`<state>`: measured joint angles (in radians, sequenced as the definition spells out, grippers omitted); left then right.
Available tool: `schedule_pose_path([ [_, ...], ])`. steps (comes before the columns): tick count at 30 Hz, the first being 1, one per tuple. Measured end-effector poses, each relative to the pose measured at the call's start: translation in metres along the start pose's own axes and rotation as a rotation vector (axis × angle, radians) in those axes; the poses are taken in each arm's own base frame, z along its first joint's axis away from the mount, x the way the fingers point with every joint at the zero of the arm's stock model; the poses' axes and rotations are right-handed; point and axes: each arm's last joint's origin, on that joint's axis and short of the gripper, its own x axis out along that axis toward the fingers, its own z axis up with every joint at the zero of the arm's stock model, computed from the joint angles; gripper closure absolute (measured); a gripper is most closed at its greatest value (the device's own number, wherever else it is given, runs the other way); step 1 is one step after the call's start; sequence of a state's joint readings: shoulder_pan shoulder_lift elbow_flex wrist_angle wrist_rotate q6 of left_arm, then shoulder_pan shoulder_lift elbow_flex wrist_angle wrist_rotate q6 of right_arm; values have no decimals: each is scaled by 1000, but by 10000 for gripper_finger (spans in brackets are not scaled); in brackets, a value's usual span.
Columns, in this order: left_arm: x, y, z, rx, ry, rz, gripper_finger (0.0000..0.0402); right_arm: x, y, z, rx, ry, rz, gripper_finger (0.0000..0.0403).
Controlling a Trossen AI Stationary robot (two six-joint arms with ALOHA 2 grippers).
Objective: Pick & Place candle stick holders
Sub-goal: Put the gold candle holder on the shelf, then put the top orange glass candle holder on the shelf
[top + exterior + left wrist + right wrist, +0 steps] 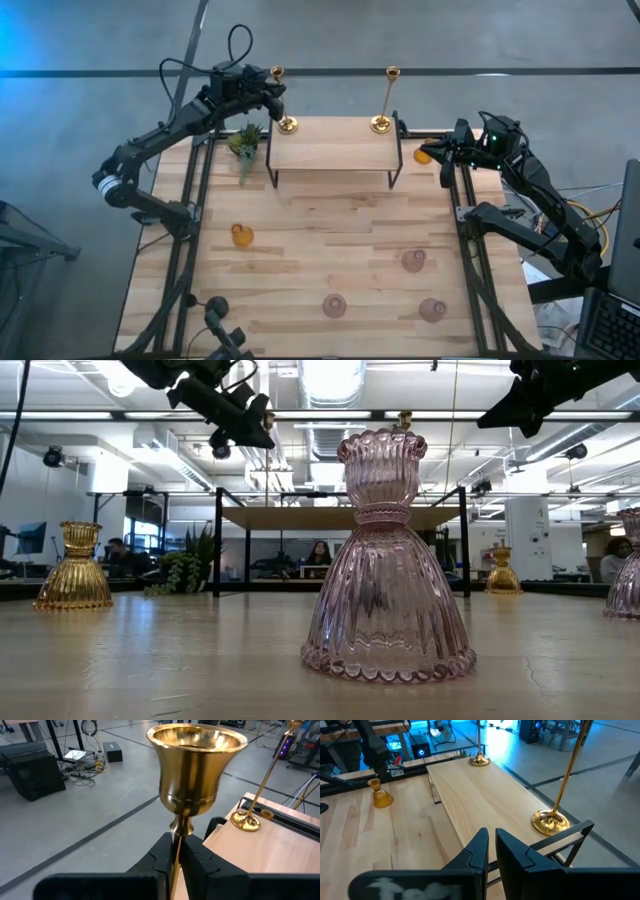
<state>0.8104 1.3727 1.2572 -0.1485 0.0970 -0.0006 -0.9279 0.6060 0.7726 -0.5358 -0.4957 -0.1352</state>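
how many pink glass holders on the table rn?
3, all on the table's near half: one toward the right edge, one near the middle front, one front right. None looks hidden from the high view.

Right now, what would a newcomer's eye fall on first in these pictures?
First the pink glass holder standing close in the low view, at the table's front. Then the two tall brass sticks on the raised wooden shelf at the back, where the left hand grips the left stick by its thin stem.
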Motion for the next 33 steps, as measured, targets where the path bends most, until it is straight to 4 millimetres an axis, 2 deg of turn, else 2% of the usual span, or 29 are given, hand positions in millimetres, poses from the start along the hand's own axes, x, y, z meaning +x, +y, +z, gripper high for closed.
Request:
schedule_pose_path([
  [5,3,0,-8,6,53,4,340,0,0,0,0,0,0,374],
  [16,1,0,-7,47,55,5,326,0,0,0,1,0,0,374],
  [24,-1,0,-10,37,102,6,239,0,0,0,3,0,0,374],
  [29,-21,-2,-9,37,155,4,196,0,0,0,3,-1,-1,374],
  [33,-45,-4,-9,31,216,-4,188,0,0,0,3,-1,-1,374],
])
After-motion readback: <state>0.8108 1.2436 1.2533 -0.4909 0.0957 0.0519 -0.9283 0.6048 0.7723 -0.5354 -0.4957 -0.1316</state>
